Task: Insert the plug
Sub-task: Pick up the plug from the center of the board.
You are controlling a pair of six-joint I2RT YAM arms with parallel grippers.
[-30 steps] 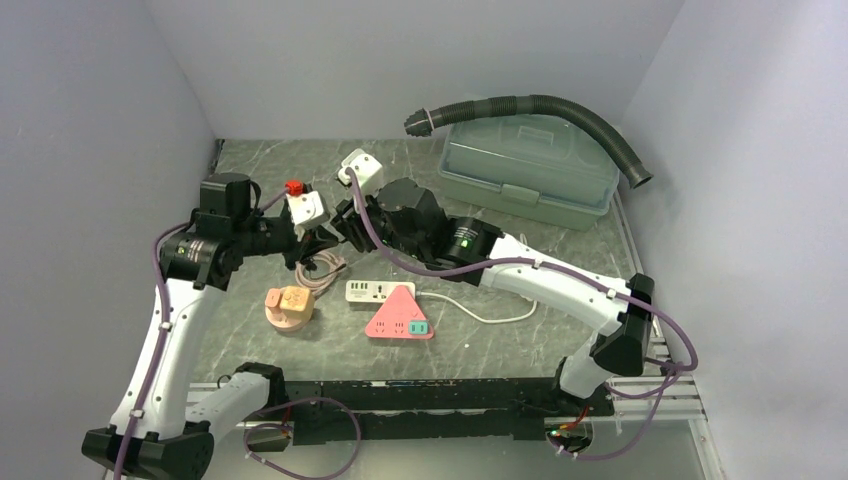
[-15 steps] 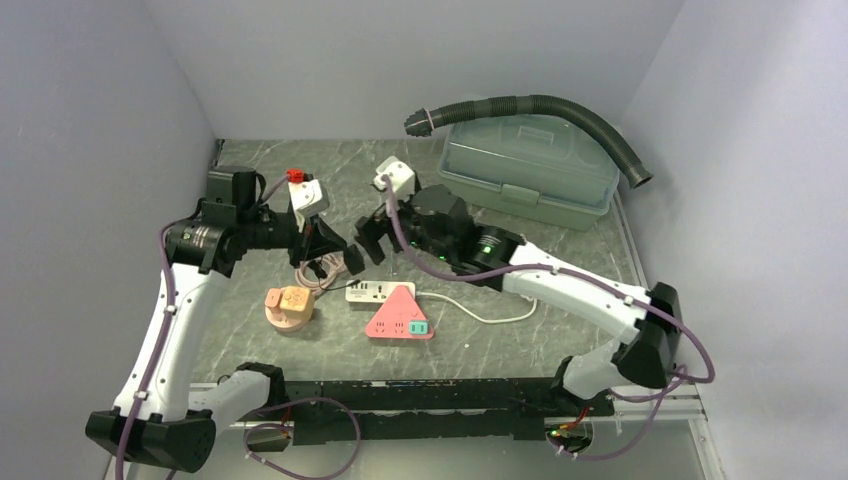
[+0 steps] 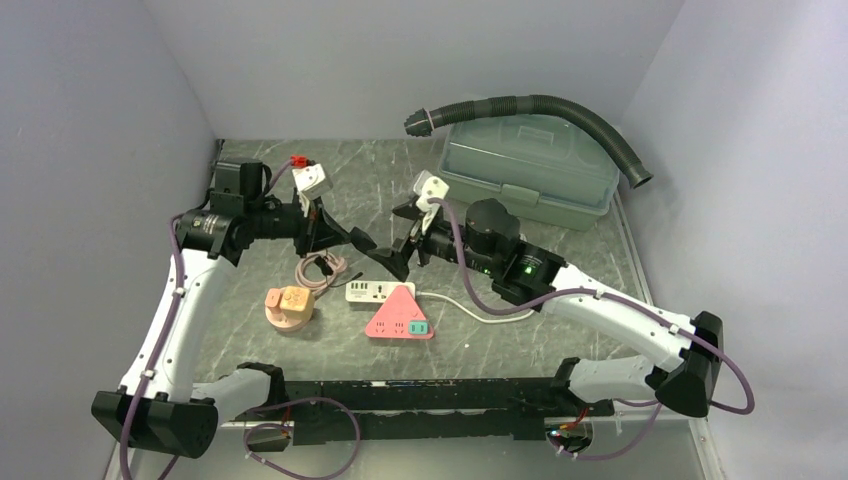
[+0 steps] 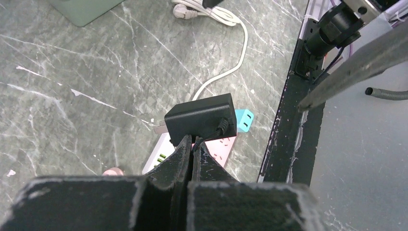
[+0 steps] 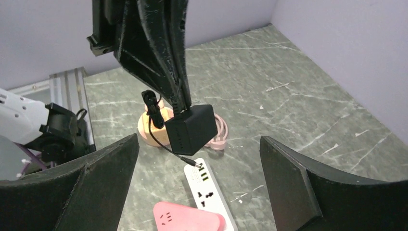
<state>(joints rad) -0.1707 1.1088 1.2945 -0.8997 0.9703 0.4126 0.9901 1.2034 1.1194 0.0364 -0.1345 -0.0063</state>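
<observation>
One black plug adapter (image 4: 199, 120) is hanging from the left pincer (image 4: 191, 144), which is pinching it at its cord end. The right pincer (image 5: 199, 173) is standing spread wide, facing the adapter. Below the left pincer, two socket strips are lying on the table (image 3: 490, 350), which is showing bare stretches beside them: a white strip (image 3: 372, 292) and a pink triangular strip (image 3: 400, 315). One lidded box (image 3: 525, 165) is sitting beyond the right pincer, its contents unclear.

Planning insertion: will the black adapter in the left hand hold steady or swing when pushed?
Probably pivots: the left hand pinches the black adapter only at the edge by its cord, body sticking out past the grip. Its boxy shell looks rigid. The thin cord hangs in a loose loop, so likely floppy.
</observation>
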